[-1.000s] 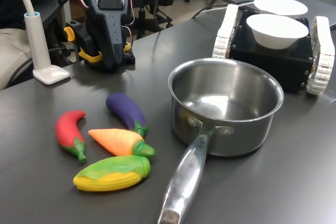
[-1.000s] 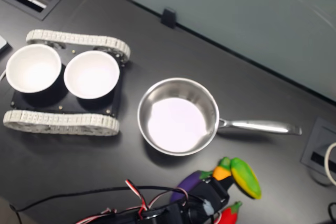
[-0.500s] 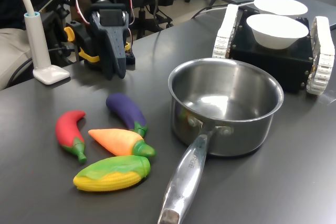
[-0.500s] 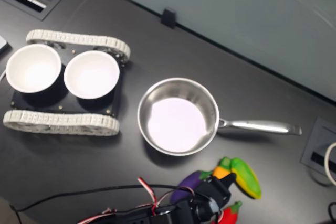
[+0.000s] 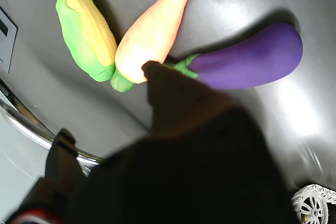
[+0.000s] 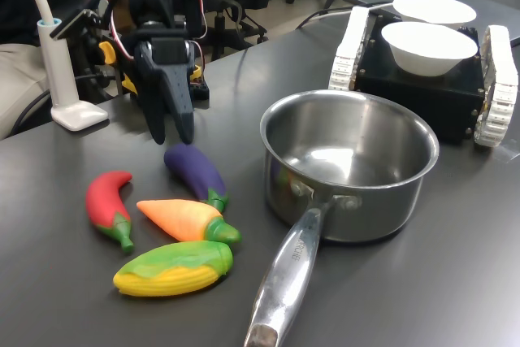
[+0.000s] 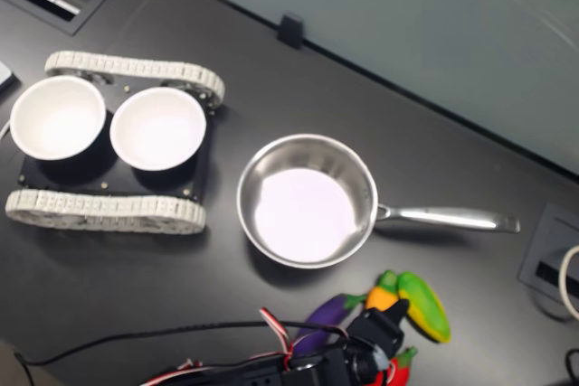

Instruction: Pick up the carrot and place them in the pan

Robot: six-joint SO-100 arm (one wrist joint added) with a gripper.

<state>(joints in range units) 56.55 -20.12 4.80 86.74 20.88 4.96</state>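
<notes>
In the first exterior view, left to right: the toy chili [image 6: 110,205], the gripper [image 6: 169,123] hanging above the toy eggplant [image 6: 196,171] with its jaws partly open and empty, the carrot [image 6: 185,220] on the tabletop [image 6: 73,298] between eggplant and toy corn [image 6: 173,269], then the pan [image 6: 348,162]. The likeliest error is closing on the eggplant, which lies nearest the gripper. With the carrot's neighbours so close, narrow jaws could also nudge them or slip off its glossy taper.
</notes>
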